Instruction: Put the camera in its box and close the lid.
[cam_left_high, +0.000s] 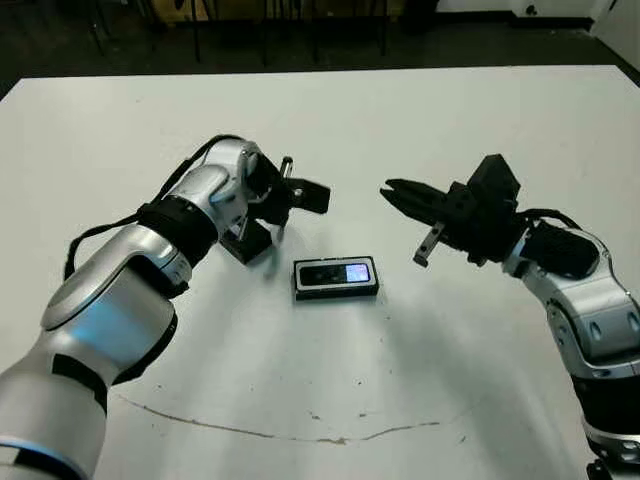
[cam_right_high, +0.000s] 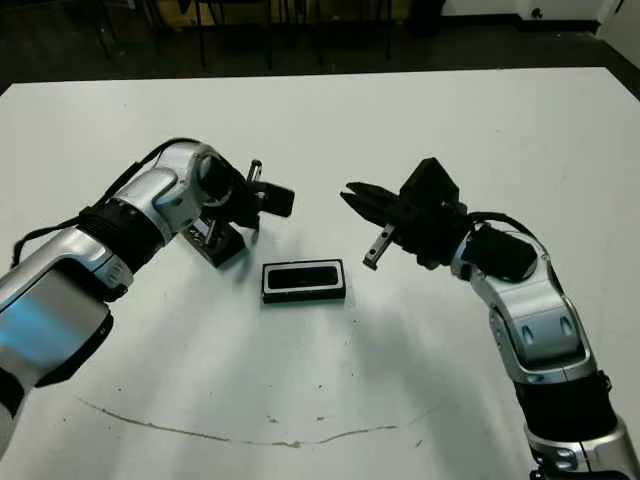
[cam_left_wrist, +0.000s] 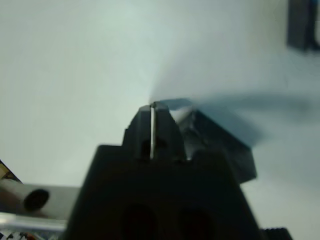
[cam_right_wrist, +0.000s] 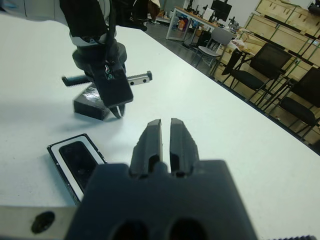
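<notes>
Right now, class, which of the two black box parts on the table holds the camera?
The box in the middle, white-lined, with the camera lying in it. The lid sits apart, under the left gripper.

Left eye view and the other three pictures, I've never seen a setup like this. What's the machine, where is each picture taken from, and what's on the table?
This is a humanoid robot with two silver arms, each ending in a black two-fingered claw. The two eye views come from two cameras side by side on its head, looking down at a white table, so they show the same scene. The two wrist views come from small cameras on each wrist, looking along that claw's fingers.

In the middle of the table, a small black camera lies inside its white-lined box. The box's black lid sits apart, beside the left claw, which hangs just above it with its fingers together. The right claw hovers above the table on the other side, also shut. Neither claw holds anything.
</notes>
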